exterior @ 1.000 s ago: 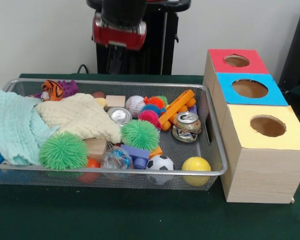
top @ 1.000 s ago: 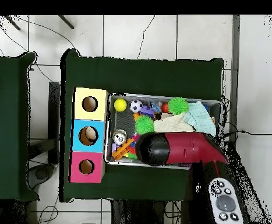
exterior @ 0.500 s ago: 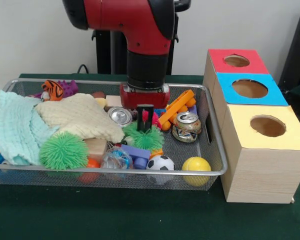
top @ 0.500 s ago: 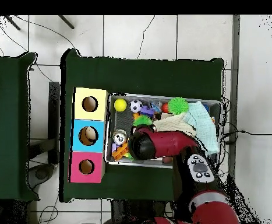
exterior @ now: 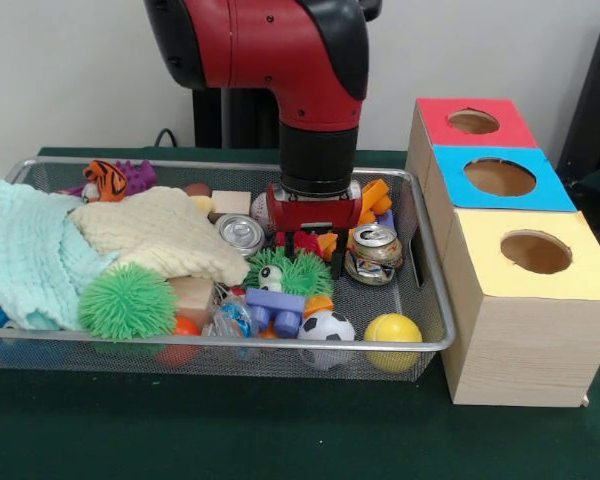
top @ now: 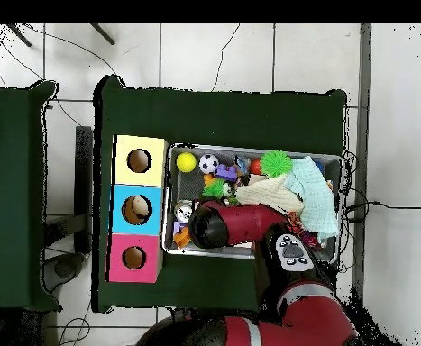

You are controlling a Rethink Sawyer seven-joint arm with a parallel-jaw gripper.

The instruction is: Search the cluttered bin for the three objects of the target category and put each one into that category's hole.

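My gripper (exterior: 311, 260) is down in the wire bin (exterior: 428, 300), right of centre, and stands open. A pink spiky ball (exterior: 305, 243) shows between its black fingers (exterior: 337, 262), and a small green spiky ball (exterior: 290, 273) lies just in front of them. Whether either ball is touched I cannot tell. A crushed can (exterior: 374, 252) lies to the right, a silver can (exterior: 240, 231) to the left. In the overhead view the red arm (top: 236, 223) covers the gripper. The three boxes with holes, red (exterior: 435, 115), blue (exterior: 455, 165) and yellow (exterior: 480, 232), stand right of the bin.
A soccer ball (exterior: 325, 327), a yellow ball (exterior: 393, 338), a purple block (exterior: 275, 308) and a large green spiky ball (exterior: 127, 301) line the bin's front. Cream cloth (exterior: 160, 232) and mint cloth (exterior: 30, 255) fill the left half. An orange toy (exterior: 372, 200) is behind the gripper.
The arm swung in over the bin, then moved right and lower among the toys. The small green spiky ball is now partly hidden; the purple block and soccer ball shifted slightly.
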